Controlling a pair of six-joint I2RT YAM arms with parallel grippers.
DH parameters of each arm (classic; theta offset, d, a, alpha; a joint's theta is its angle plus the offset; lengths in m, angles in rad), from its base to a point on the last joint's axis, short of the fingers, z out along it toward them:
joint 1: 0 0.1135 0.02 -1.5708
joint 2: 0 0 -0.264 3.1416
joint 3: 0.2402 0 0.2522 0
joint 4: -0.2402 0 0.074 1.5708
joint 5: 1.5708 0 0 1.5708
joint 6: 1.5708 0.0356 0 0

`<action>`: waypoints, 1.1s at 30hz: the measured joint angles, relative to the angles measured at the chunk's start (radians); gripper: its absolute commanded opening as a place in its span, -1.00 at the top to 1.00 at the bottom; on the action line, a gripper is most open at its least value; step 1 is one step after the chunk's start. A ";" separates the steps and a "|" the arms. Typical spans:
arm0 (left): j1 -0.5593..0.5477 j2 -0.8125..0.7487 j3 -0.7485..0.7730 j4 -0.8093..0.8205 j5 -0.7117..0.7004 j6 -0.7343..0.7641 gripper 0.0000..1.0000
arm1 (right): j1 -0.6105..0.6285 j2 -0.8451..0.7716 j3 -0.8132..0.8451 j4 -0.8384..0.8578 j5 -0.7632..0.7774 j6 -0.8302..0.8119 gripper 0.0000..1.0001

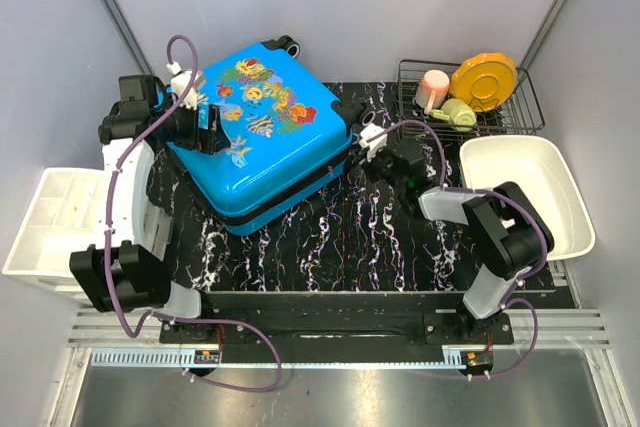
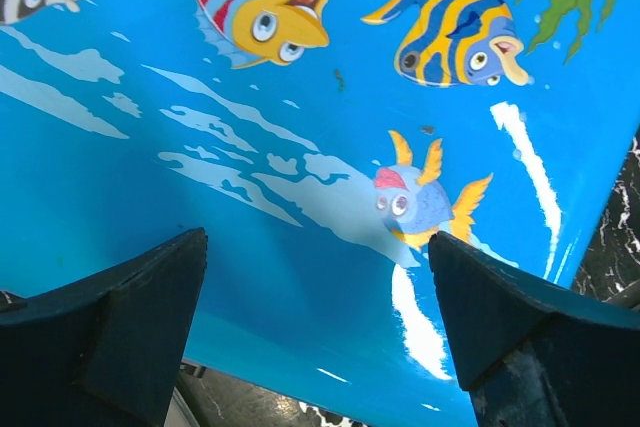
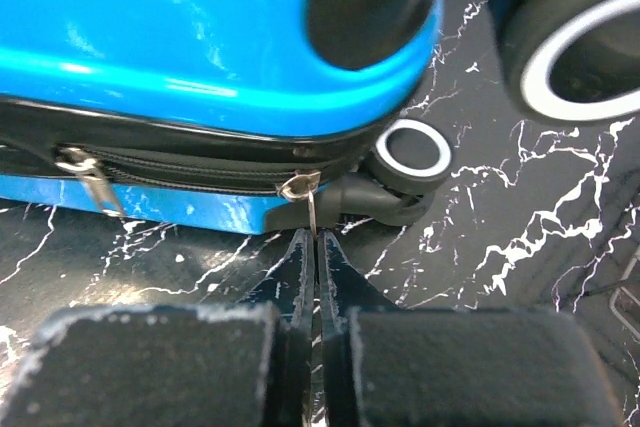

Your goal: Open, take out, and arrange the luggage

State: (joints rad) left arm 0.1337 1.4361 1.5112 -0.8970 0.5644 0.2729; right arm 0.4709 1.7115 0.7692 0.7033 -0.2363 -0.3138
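On the marbled mat (image 1: 330, 237), right gripper (image 3: 311, 247) pinches the luggage (image 1: 280, 152) edge's zipper pull (image 3: 312, 209); left gripper (image 2: 318, 242) gapes empty.

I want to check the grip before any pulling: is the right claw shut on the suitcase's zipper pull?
Yes, the right claw is pressed shut on the thin metal zipper pull hanging from the suitcase.

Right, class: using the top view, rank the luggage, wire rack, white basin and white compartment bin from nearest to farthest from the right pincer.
1. The luggage, centre-left; the right pincer is shut on its zip pull.
2. The wire rack, back right corner.
3. The white basin, right edge, beside that arm.
4. The white compartment bin, far left edge.
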 measured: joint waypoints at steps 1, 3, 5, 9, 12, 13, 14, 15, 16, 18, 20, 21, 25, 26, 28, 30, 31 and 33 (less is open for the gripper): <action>0.003 0.006 0.004 0.003 -0.002 0.004 -0.94 | -0.013 0.004 0.011 -0.006 -0.015 0.007 1.00; 0.007 0.016 0.013 0.006 -0.005 0.008 -0.94 | -0.042 0.022 0.041 -0.023 -0.057 0.027 1.00; 0.009 0.026 0.022 0.005 -0.008 0.012 -0.93 | -0.087 0.042 0.064 -0.029 -0.113 0.043 1.00; 0.011 0.056 0.054 -0.002 -0.015 0.017 -0.93 | -0.138 0.087 0.097 -0.011 -0.243 0.061 1.00; 0.017 0.096 0.097 -0.014 -0.016 0.021 -0.93 | -0.172 0.140 0.133 0.029 -0.332 0.092 1.00; 0.019 0.111 0.113 -0.020 -0.015 0.023 -0.93 | -0.186 0.166 0.148 0.051 -0.363 0.110 1.00; 0.021 0.122 0.127 -0.023 -0.016 0.024 -0.93 | -0.199 0.193 0.164 0.077 -0.394 0.131 1.00; 0.023 0.135 0.142 -0.029 -0.016 0.025 -0.93 | -0.211 0.220 0.182 0.098 -0.422 0.151 1.00; 0.024 0.147 0.156 -0.034 -0.016 0.027 -0.93 | -0.222 0.247 0.202 0.119 -0.451 0.172 1.00; 0.027 0.171 0.186 -0.050 -0.016 0.032 -0.94 | -0.239 0.294 0.243 0.153 -0.502 0.215 1.00; 0.029 0.197 0.222 -0.072 -0.018 0.038 -0.94 | -0.253 0.335 0.279 0.182 -0.544 0.250 1.00; 0.031 0.209 0.239 -0.084 -0.018 0.041 -0.94 | -0.257 0.349 0.291 0.194 -0.561 0.262 1.00; 0.034 0.256 0.306 -0.131 -0.016 0.056 -0.94 | -0.272 0.423 0.368 0.235 -0.634 0.340 1.00; 0.035 0.265 0.319 -0.140 -0.015 0.061 -0.95 | -0.275 0.448 0.396 0.247 -0.655 0.364 1.00; 0.038 0.282 0.342 -0.158 -0.011 0.069 -0.95 | -0.280 0.491 0.446 0.262 -0.693 0.408 1.00; 0.041 0.301 0.370 -0.177 -0.009 0.077 -0.95 | -0.283 0.537 0.505 0.277 -0.726 0.456 1.00; 0.043 0.310 0.382 -0.182 -0.008 0.079 -0.95 | -0.283 0.560 0.535 0.282 -0.742 0.477 1.00; 0.046 0.330 0.405 -0.189 -0.005 0.088 -0.95 | -0.283 0.599 0.591 0.289 -0.767 0.521 1.00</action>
State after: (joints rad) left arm 0.1799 1.7660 1.9163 -1.0863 0.5591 0.3607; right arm 0.1875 2.3108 1.3602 0.9924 -1.0031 0.2070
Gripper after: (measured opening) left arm 0.973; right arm 0.009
